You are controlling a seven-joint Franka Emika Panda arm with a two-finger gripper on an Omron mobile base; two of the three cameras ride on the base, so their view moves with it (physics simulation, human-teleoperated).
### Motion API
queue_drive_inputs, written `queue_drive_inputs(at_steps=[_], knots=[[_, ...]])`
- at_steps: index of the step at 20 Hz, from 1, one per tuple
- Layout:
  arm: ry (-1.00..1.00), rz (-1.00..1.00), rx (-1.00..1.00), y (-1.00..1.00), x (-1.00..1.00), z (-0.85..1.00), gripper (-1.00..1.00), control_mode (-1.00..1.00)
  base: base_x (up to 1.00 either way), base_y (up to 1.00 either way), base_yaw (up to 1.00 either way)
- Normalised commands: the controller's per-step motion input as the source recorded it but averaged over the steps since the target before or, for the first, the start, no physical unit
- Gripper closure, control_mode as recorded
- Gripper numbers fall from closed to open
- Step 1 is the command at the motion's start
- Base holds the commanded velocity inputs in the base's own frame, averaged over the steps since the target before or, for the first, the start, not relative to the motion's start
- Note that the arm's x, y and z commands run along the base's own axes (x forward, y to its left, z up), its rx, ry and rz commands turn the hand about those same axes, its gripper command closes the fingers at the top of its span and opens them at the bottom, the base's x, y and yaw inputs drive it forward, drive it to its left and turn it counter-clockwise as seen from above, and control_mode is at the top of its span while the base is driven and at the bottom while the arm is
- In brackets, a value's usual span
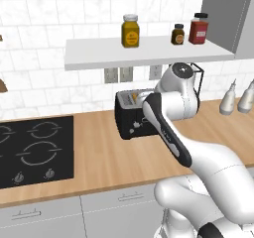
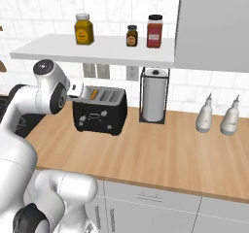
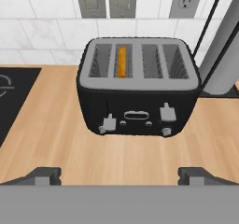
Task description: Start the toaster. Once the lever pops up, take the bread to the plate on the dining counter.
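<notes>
Showing bread (image 3: 122,62) in toaster (image 3: 138,85), hand view

In the left base view the arm's white links cover the right half of the toaster (image 1: 130,114). The bread (image 3: 122,62) sits deep in a slot, only its orange top edge showing (its face is hidden). The paper towel holder (image 3: 219,55) is cut off by the hand view's right edge.

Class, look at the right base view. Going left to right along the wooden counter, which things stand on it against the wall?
toaster → paper towel holder → first white bottle → second white bottle
</notes>
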Motion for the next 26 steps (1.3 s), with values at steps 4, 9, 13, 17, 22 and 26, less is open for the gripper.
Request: queue_drive_inputs(at_steps=[4,9,13,17,22,26], knots=[[0.0,0.0,0.0,0.0,0.0,0.0,-1.0,-1.0,0.0,0.0,0.0],[0.0,0.0,0.0,0.0,0.0,0.0,-1.0,-1.0,0.0,0.0,0.0],[0.0,0.0,0.0,0.0,0.0,0.0,-1.0,-1.0,0.0,0.0,0.0],[0.0,0.0,0.0,0.0,0.0,0.0,-1.0,-1.0,0.0,0.0,0.0],[0.0,0.0,0.0,0.0,0.0,0.0,-1.0,-1.0,0.0,0.0,0.0],[0.0,0.0,0.0,0.0,0.0,0.0,-1.0,-1.0,0.0,0.0,0.0]])
